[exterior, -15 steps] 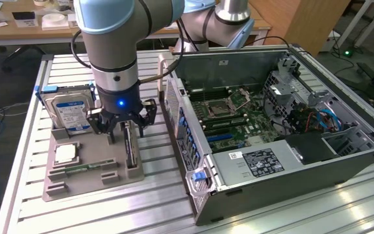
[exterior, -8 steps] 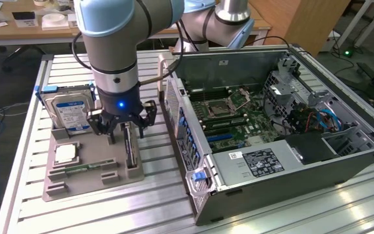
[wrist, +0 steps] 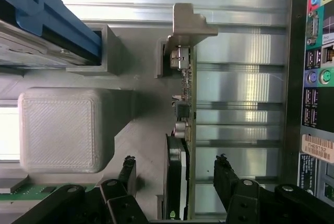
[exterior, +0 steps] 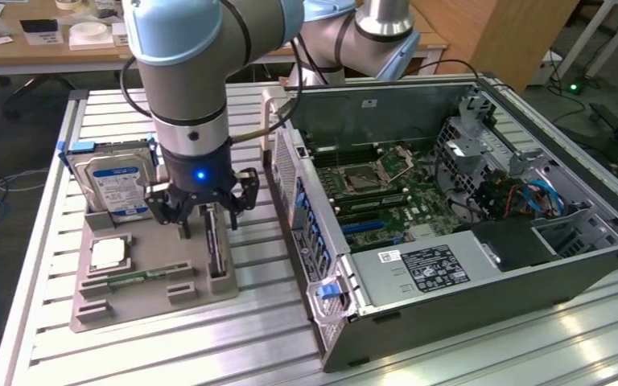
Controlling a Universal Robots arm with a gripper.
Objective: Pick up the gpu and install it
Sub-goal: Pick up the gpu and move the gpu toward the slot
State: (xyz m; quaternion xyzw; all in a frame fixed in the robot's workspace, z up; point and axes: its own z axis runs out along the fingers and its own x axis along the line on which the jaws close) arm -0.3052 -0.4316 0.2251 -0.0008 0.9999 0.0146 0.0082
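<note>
**A:** How does the black two-fingered gripper (exterior: 210,225) stand?

**B:** Wide apart. In the wrist view the gripper (wrist: 175,161) straddles the gpu (wrist: 180,174), a thin flat black circuit card seen edge-on. One of the fingers (wrist: 128,169) is on each side, with a gap between each and the card.

**A:** And where does the card sit?

**B:** The gpu (exterior: 216,253) stands on its edge in a slot of the grey plastic holder tray (exterior: 126,301), along the tray's side nearest the open black computer case (exterior: 566,273).

**A:** What does the wrist camera add?

**B:** The card's green board edge with its small parts, the tray's moulded grey block (wrist: 60,130), and the case's rear panel of coloured ports (wrist: 315,78) beside the card.

**A:** And the exterior view?

**B:** The rest of the tray. A silver hard drive with a blue-white label (exterior: 116,185) stands upright at its far end. A small square silver CPU chip (exterior: 109,256) lies flat and a green memory stick (exterior: 138,277) stands on its long edge. Everything rests on a slatted aluminium table (exterior: 234,350), with the case to the exterior view's right.

**A:** The arm?

**B:** The grey and pale-blue arm (exterior: 180,80) hangs its wrist straight down over the tray, and a blue light (exterior: 199,174) glows above the fingers.
</note>
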